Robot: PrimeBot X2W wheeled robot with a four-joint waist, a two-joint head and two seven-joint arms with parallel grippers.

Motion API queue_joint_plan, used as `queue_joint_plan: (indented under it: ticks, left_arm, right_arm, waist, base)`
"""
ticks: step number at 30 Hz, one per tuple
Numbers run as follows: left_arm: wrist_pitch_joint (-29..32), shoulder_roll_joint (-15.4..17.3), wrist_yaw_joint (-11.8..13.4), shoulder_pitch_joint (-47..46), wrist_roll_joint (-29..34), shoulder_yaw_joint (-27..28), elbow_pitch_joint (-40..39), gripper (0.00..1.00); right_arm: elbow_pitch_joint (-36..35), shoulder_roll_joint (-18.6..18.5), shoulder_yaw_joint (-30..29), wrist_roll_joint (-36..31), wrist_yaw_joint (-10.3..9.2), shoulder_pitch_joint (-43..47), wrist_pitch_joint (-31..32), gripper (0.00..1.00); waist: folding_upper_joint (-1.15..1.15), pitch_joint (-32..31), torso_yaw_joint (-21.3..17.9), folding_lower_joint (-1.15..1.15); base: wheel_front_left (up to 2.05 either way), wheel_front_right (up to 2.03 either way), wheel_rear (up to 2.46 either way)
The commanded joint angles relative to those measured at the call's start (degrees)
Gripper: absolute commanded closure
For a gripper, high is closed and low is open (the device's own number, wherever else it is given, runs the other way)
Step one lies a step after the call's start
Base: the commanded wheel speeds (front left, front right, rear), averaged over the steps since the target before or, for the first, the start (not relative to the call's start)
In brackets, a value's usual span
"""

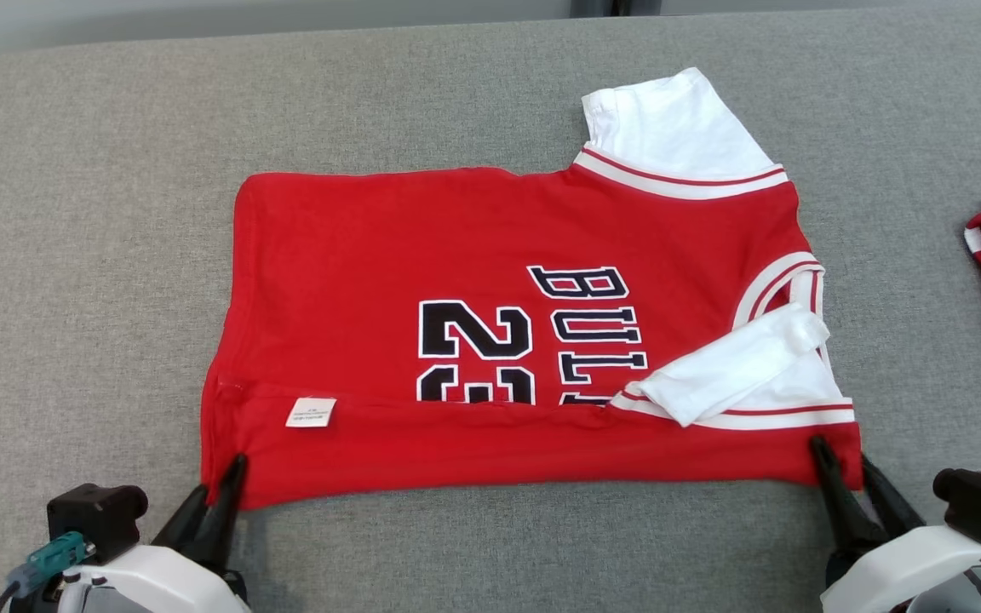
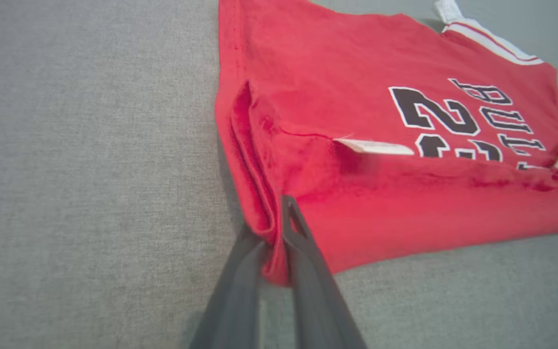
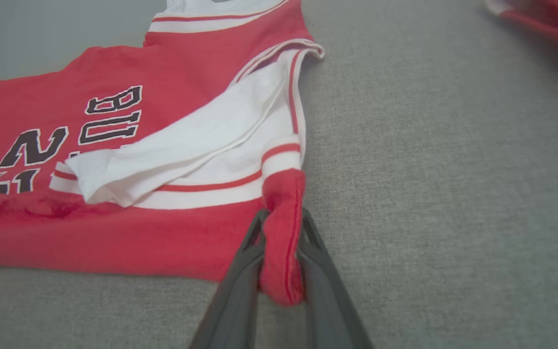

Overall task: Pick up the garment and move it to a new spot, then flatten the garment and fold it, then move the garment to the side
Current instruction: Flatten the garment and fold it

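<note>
Your head camera looks steeply down over the whole jersey [image 1: 456, 238] on the grey surface [image 1: 490, 85]. Your wrist cameras sit low and close at opposite near corners, seemingly both catching its printed number.

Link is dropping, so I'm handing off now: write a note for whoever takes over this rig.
Left claw: shut on the jersey's near left corner.
Right claw: opening at its near right corner.
Jersey: flat on the grey pad.
Done: near edge folded over the print, near sleeve tucked in.
Left: far sleeve sticks out; finish folding, then move it aside.
</note>
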Motion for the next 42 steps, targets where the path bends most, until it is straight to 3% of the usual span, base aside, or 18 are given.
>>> queue_joint_plan:
  ticks: [1, 6, 12, 19, 27, 34, 42]
  left_arm:
    - [-0.84, -0.32, 0.48, -0.05, 0.47, 0.32, -0.26, 0.00]
    - [-6.76, -2.50, 2.33, -2.08, 1.86, 2.22, -1.60, 0.00]
    - [-13.30, -2.62, 3.77, -5.27, 5.86, 3.53, -2.84, 0.00]
    - [-13.37, -2.27, 4.86, -8.88, 8.11, 3.04, -2.98, 0.00]
    - [-12.71, -2.35, 5.39, -10.44, 8.98, 2.13, -2.93, 0.00]
    - [-9.78, -1.76, 2.18, -17.24, 7.08, 1.33, 1.21, 0.00]
    - [-0.40, -1.64, -6.31, -33.73, 0.16, 0.63, 19.66, 0.00]
  right_arm:
    - [-0.56, -0.07, -0.59, -0.27, -0.04, 0.24, -0.17, 0.00]
    - [-3.75, 0.55, -2.96, -2.08, -0.03, -0.49, -2.37, 0.00]
    - [-9.86, 0.99, -6.11, -6.54, -0.03, -3.00, -6.97, 0.00]
    - [-14.91, 0.37, -3.87, -9.65, -0.03, -6.64, -6.56, 0.00]
    - [-15.69, 0.15, -2.38, -9.46, -0.03, -7.93, -5.13, 0.00]
    - [-15.81, 0.22, -1.78, -8.77, -0.03, -9.15, -5.01, 0.00]
    - [-13.45, 0.79, 0.22, -7.76, -0.03, -12.09, -6.42, 0.00]
  waist:
    - [0.00, -0.01, 0.01, 0.00]
    - [0.00, -0.20, 0.06, 0.00]
    - [0.00, -0.57, -0.15, 0.00]
    - [0.00, -0.96, -0.68, 0.00]
    - [0.00, -0.27, -0.41, 0.00]
    - [0.00, 2.41, -0.72, 0.00]
    - [0.00, 7.14, -3.53, 0.00]
  base:
    - [0.00, 0.00, 0.00]
    - [0.00, 0.00, 0.00]
    - [0.00, 0.00, 0.00]
    - [0.00, 0.00, 0.00]
    - [0.00, 0.00, 0.00]
    - [0.00, 0.00, 0.00]
    - [0.00, 0.00, 0.00]
